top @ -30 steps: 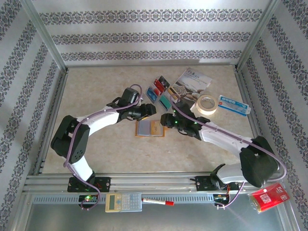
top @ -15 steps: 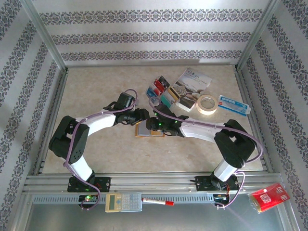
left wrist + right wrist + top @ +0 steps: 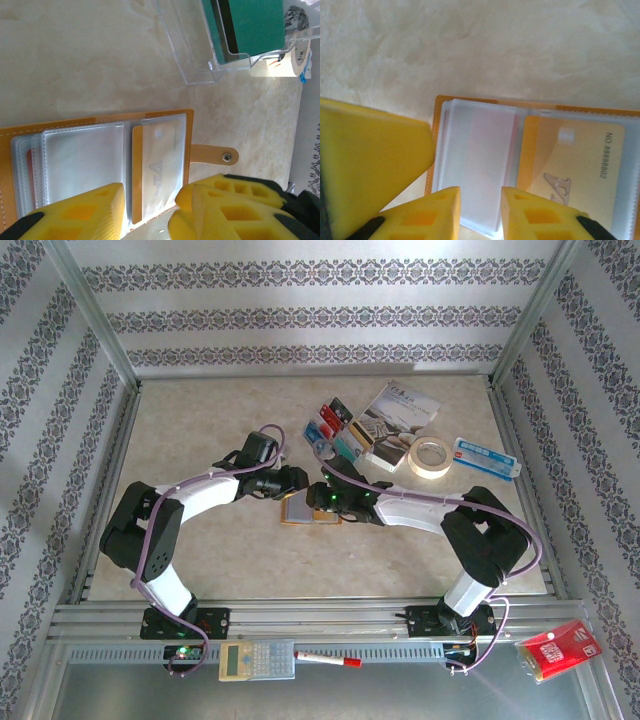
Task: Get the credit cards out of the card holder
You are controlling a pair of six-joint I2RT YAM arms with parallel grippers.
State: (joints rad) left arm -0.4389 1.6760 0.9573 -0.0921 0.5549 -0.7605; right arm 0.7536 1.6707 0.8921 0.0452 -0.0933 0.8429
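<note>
The orange card holder [image 3: 298,511] lies open on the table between both grippers. My left gripper [image 3: 292,480] [image 3: 147,212] is open, its yellow fingers straddling the holder's near edge beside the strap tab [image 3: 212,154]. A tan-yellow credit card [image 3: 155,170] [image 3: 570,170] sits in a clear sleeve. My right gripper [image 3: 322,498] [image 3: 480,210] is open over the other page, above a sleeve with a reddish card [image 3: 487,155] faint behind it. More cards [image 3: 335,425] stand in a clear rack, the teal one [image 3: 250,22] at its front.
A printed brochure [image 3: 400,410], a tape roll [image 3: 432,455] and a white-and-blue box [image 3: 485,457] lie at the back right. A yellow finger of the left gripper crowds the right wrist view's left side. A calculator [image 3: 257,660], pen [image 3: 328,660] and red packet [image 3: 560,648] sit off the table.
The right arm has folded and swung left, bringing its gripper over the card holder. The left gripper has dropped slightly toward the holder's edge. Little moved in the last half second.
</note>
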